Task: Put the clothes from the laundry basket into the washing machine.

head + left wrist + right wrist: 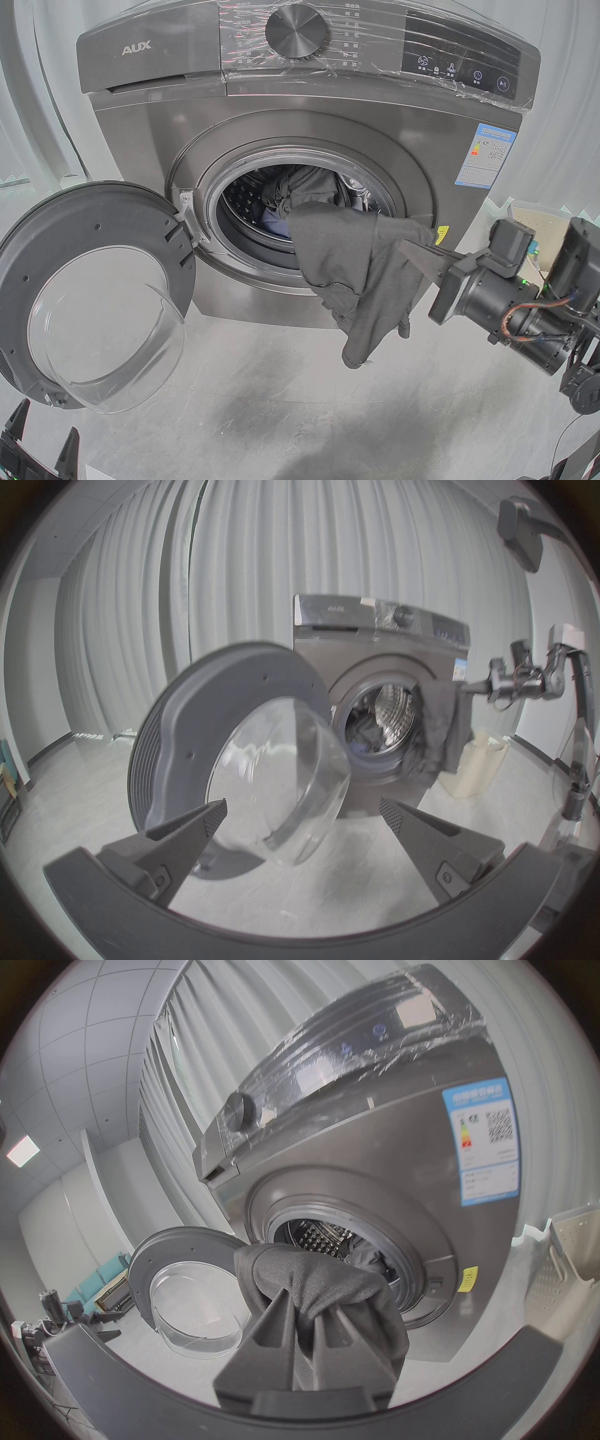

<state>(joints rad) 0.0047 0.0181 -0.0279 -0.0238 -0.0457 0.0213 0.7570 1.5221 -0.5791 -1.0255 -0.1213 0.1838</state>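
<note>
A grey front-loading washing machine stands ahead with its round door swung open to the left. Dark clothes lie inside the drum. A dark grey garment hangs in front of the drum opening, its top edge at the rim, its tail drooping toward the floor. My right gripper is shut on the garment's right side, also seen as the right gripper pinching the cloth. My left gripper hangs low at the left, open and empty, facing the door.
A cream laundry basket stands to the right of the machine, behind my right arm; its perforated wall shows beside the machine. Bare grey floor stretches in front of the machine. White curtains hang behind it.
</note>
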